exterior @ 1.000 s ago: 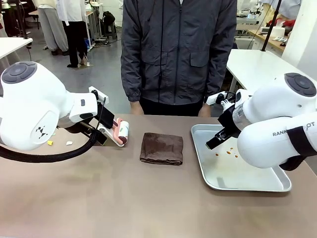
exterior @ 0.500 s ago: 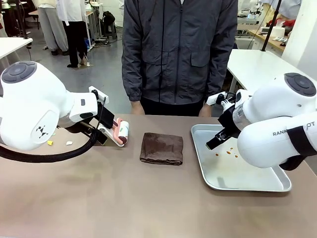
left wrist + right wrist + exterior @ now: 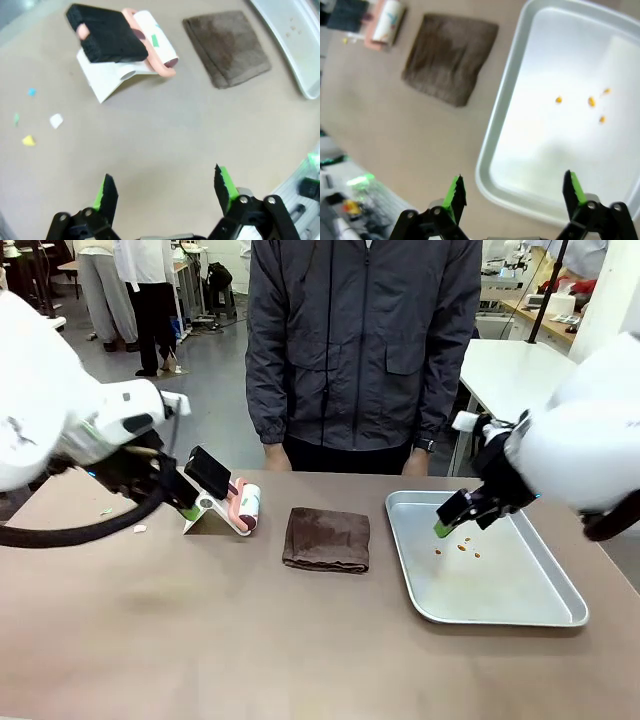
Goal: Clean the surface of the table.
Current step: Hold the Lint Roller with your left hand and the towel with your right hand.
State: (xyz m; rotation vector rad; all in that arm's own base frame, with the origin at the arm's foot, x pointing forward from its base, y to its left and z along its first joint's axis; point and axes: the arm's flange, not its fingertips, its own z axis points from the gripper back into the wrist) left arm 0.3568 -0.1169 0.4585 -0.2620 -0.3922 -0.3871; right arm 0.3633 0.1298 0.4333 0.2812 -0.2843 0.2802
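The brownish table (image 3: 250, 640) carries small coloured scraps (image 3: 56, 120) at its left, which lie as pale bits (image 3: 138, 529) in the front view. My left gripper (image 3: 183, 506) hangs open above bare table (image 3: 165, 130) near those scraps, just left of a lint roller. In its own view the left gripper (image 3: 165, 190) holds nothing. My right gripper (image 3: 455, 515) is open over the near-left part of a metal tray (image 3: 520, 615). From its wrist the right gripper (image 3: 514, 192) is empty above the tray's rim (image 3: 492, 165).
A pink-handled lint roller (image 3: 245, 505) rests on a white stand with a black block (image 3: 107, 32) over its handle. A folded brown cloth (image 3: 327, 538) lies mid-table. Orange crumbs (image 3: 590, 101) sit in the tray. A person (image 3: 360, 340) stands at the far edge.
Both arms have swung upward and outward, so their white bodies no longer cover the table's sides. The left gripper has risen beside the lint roller. The right gripper shifted slightly right.
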